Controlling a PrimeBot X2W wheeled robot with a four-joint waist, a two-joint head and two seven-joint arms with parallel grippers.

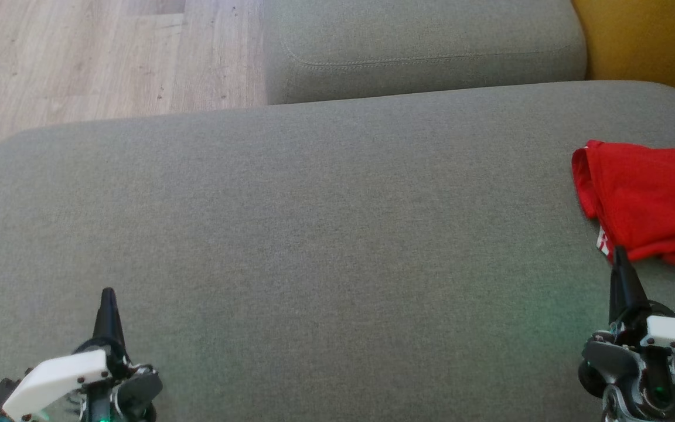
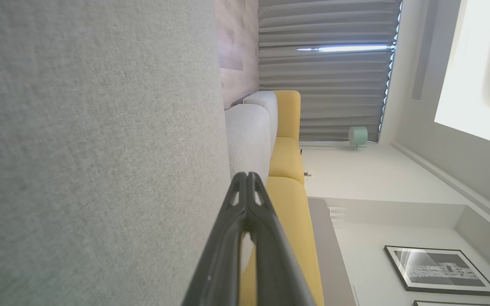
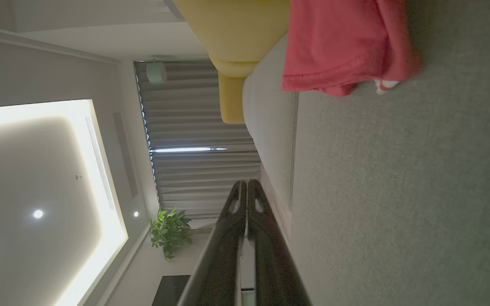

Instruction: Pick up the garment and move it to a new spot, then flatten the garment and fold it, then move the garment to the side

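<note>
Currently the red shirt (image 1: 648, 202) lies folded on the grey sofa cushion (image 1: 314, 234) at its far right, cut off by the edge of the head view. The right gripper (image 1: 620, 251) has its fingers pressed together, empty, with its tip just short of the shirt's near hem. The left gripper (image 1: 108, 291), also pressed together and empty, sits well apart over bare cushion.

White, screw-studded wrist covers (image 1: 56, 375) carry black tapering fingers (image 1: 107, 316) and green lights (image 1: 657, 389).
</note>
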